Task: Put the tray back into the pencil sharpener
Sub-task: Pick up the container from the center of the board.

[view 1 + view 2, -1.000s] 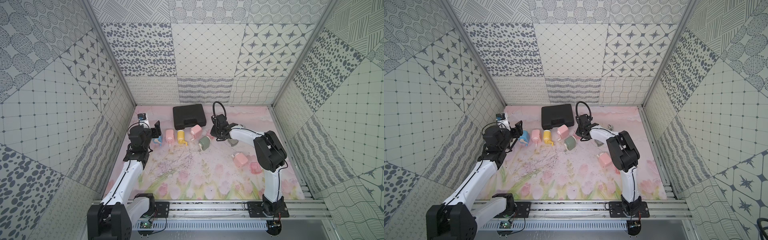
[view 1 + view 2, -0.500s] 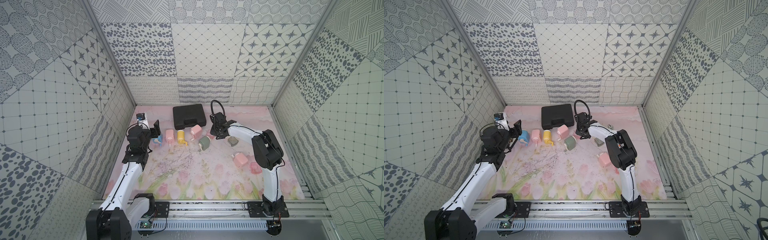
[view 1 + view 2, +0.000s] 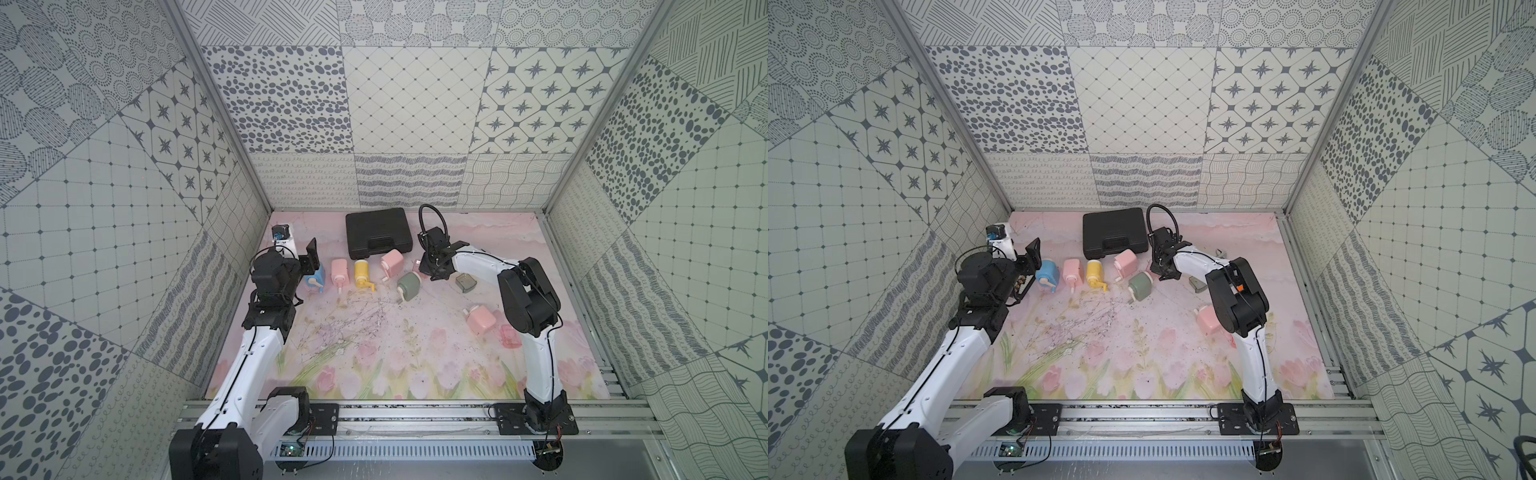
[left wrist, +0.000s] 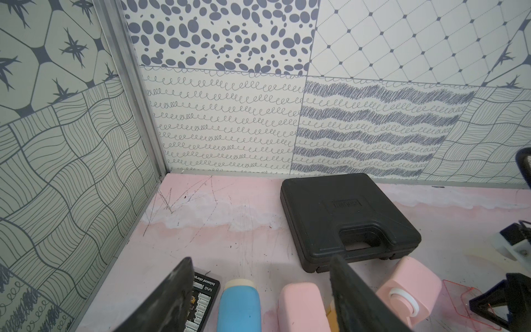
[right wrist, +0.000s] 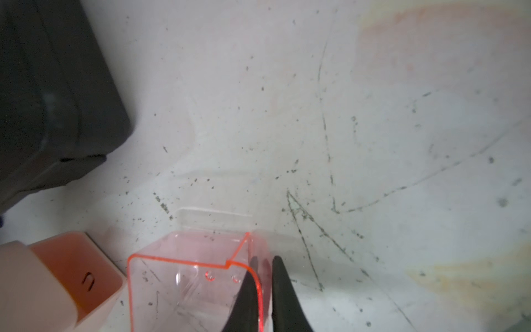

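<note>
While right jaws clamp tray (image 5: 186,276), sharpener (image 5: 69,276) just beside.

You have the tray (image 5: 184,290) wall between your right gripper (image 5: 264,260) jaws. The sharpener (image 5: 66,270) sits just beside the tray, with the case (image 5: 48,100) beyond it.

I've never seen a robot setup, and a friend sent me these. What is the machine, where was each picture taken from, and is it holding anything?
The machine is two robot arms, a left arm and a right arm, each ending in a two-fingered gripper. The two wide pictures come from one camera head above; the two close ones from cameras on the wrists. On the flowered mat lie a black case, a blue sharpener, a yellow sharpener and a green sharpener. The right gripper is shut on the wall of a clear pink tray, near an open pink sharpener. The left gripper is open and holds nothing.
</note>
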You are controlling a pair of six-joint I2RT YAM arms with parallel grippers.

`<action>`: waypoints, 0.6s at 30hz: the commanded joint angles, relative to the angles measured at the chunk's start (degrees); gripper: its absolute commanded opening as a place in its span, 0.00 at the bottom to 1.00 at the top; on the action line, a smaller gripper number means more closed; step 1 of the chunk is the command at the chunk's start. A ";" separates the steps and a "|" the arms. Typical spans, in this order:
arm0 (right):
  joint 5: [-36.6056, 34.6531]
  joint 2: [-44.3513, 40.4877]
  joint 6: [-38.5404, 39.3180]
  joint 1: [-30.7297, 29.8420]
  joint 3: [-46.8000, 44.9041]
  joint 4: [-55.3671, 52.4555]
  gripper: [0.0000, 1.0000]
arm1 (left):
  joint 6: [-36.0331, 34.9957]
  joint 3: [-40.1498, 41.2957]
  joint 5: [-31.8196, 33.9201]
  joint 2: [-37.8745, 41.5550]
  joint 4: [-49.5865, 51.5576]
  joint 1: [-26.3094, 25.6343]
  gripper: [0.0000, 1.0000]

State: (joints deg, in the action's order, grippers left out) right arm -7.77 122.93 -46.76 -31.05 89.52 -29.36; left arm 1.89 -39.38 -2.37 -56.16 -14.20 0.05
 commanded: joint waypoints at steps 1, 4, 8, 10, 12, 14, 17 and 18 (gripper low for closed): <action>0.30 0.48 -0.62 0.02 1.15 1.32 0.07 | 0.52 -0.53 -1.48 -0.28 -1.89 -0.14 0.74; 0.13 -0.38 -0.61 0.50 1.60 1.48 0.02 | 1.58 -0.53 -1.84 -0.93 -2.47 -0.10 0.74; -0.13 -3.21 -0.26 1.88 1.89 1.68 0.00 | 3.07 -0.31 -2.09 -2.08 -2.83 -0.07 0.73; -0.36 -5.50 0.62 2.66 1.85 1.64 0.00 | 3.14 -0.52 -2.54 -2.28 -2.69 -0.14 0.73; -0.82 -8.45 2.12 3.13 1.55 1.21 0.00 | 3.00 -0.86 -2.62 -2.30 -2.36 -0.14 0.73; -0.92 -11.60 3.94 3.14 0.79 0.44 0.00 | 3.03 -1.14 -2.72 -2.21 -1.77 -0.09 0.73; -1.40 -17.22 6.29 2.53 -2.60 -1.53 0.00 | 3.34 -1.49 -3.07 -2.00 -1.06 -0.13 0.73; -1.98 -19.52 7.12 1.90 -4.48 -2.10 0.00 | 3.51 -1.66 -3.31 -1.98 -0.97 -0.13 0.73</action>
State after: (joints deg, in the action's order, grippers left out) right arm -8.32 109.58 -42.98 -27.79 87.79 -30.24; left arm 4.16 -39.92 -3.79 -58.24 -14.26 0.01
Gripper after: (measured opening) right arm 0.063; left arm 0.735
